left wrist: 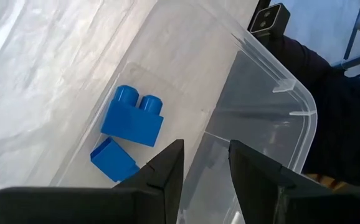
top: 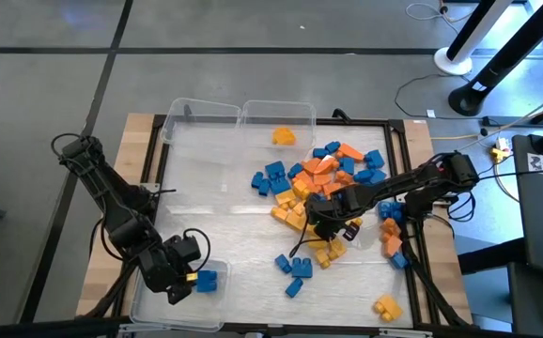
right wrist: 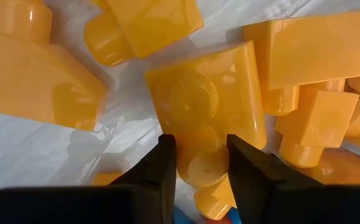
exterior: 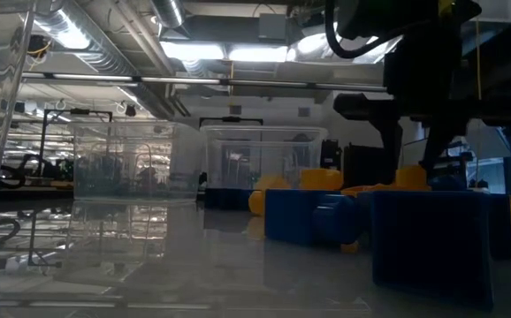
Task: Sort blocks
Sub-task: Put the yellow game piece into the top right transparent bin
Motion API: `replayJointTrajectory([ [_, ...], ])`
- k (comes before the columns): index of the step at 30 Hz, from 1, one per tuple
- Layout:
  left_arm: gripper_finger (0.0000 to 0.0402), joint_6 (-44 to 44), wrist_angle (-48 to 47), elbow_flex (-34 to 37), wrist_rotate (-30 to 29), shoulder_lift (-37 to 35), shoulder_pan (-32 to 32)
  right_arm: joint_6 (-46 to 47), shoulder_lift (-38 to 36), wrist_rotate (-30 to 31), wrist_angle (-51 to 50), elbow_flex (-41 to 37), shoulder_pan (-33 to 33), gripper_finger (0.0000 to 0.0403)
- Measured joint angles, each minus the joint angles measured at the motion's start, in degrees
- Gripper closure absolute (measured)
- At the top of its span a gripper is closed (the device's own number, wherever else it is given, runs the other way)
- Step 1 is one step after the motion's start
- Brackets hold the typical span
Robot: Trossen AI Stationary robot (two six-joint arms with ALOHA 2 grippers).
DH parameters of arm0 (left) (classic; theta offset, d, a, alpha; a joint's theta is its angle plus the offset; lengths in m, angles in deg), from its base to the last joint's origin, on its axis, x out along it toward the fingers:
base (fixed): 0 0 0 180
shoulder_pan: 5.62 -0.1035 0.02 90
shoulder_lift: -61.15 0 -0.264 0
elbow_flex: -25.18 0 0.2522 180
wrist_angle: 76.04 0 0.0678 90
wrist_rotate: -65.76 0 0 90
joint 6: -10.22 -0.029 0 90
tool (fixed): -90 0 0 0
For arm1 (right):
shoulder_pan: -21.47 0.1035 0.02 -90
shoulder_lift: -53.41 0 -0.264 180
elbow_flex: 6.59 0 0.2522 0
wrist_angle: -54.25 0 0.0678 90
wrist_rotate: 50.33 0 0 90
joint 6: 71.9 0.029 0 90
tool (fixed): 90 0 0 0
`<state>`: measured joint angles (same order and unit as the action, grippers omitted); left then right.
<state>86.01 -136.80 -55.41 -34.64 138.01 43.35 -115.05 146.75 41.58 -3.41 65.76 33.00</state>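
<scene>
Blocks [top: 323,183] heaped mid-table; right gripper [right wrist: 198,163] is down in the yellow ones, fingers straddling a yellow block [right wrist: 208,99], closing for pickup. Left gripper [left wrist: 205,163], spread, empty, hangs over near-left bin [left wrist: 279,106] holding blue blocks [left wrist: 132,116].

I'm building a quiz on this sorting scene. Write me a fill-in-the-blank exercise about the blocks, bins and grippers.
1. The bin under the left gripper holds blocks coloured ____.
2. The right gripper reaches into a cluster of blocks coloured ____.
3. The far bin holds a single ____ block.
4. The far bin next to it contains ____ blocks.

Missing words: blue; yellow; yellow; no
</scene>
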Motion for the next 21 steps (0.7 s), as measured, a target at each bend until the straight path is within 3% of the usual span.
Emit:
replayJointTrajectory([
  [7, 0.0286, -4.94, 0.33, 0.00, -4.40, 0.00, -0.10, 0.01, -0.09, -0.04, -2.34, 1.34, 0.00, 0.0282],
  [15, 0.0286, -14.96, 7.71, 0.00, -7.72, -1.34, -0.70, -0.92, -0.13, -0.04, -5.52, 8.66, 0.02, 0.0278],
  [21, 0.0286, -21.98, 8.79, 0.00, -14.08, -3.14, -0.83, -4.35, -0.20, 2.45, -9.90, 15.85, 0.01, 0.0281],
])
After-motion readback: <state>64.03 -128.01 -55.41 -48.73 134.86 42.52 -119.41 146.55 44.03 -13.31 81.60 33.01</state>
